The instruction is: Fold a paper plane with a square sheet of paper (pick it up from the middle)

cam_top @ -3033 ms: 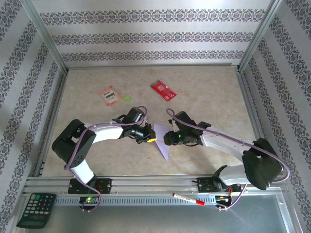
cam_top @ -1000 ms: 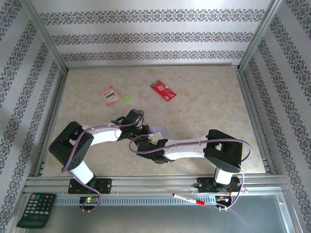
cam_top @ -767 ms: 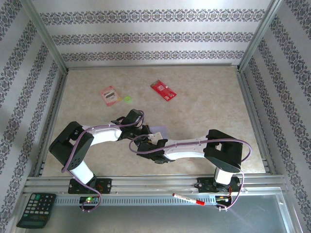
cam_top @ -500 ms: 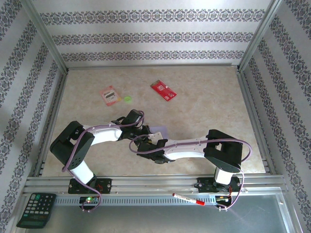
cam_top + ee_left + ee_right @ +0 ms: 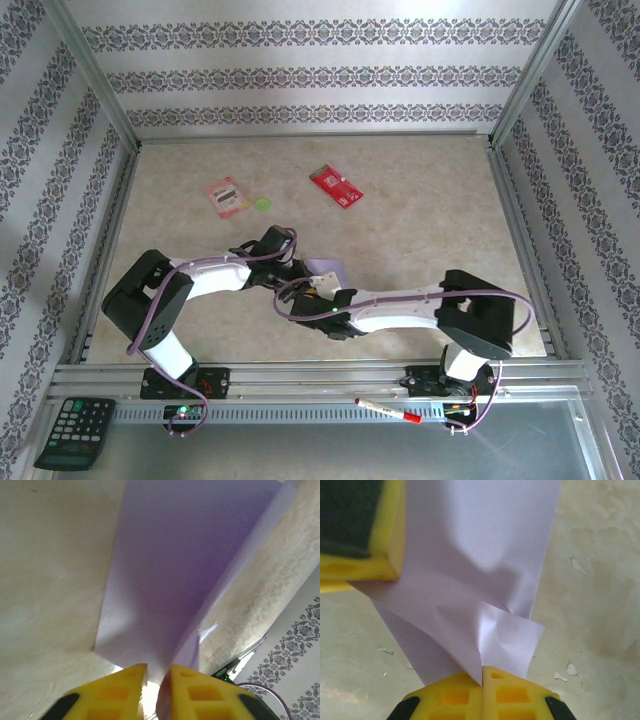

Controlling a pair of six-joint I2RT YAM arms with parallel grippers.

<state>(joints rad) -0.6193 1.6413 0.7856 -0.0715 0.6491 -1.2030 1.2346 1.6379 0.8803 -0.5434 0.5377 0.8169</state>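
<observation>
Folded sheet of paper (image 5: 328,270) is sitting approx mid bench (image 5: 430,200), btwn both arms, stretching away ahead of each. R fingers (image 5: 482,674) are clamping together on its corner; L fingers (image 5: 159,674) are standing slightly apart round its edge.

Our lilac sheet of paper (image 5: 326,271), partly folded
We see it thin, plain and unmarked, lying near the middle of the table (image 5: 420,200), toward its near side. One layer lies flat, a long flap rises along a straight crease, and one small corner is crumpled and bent.
</observation>
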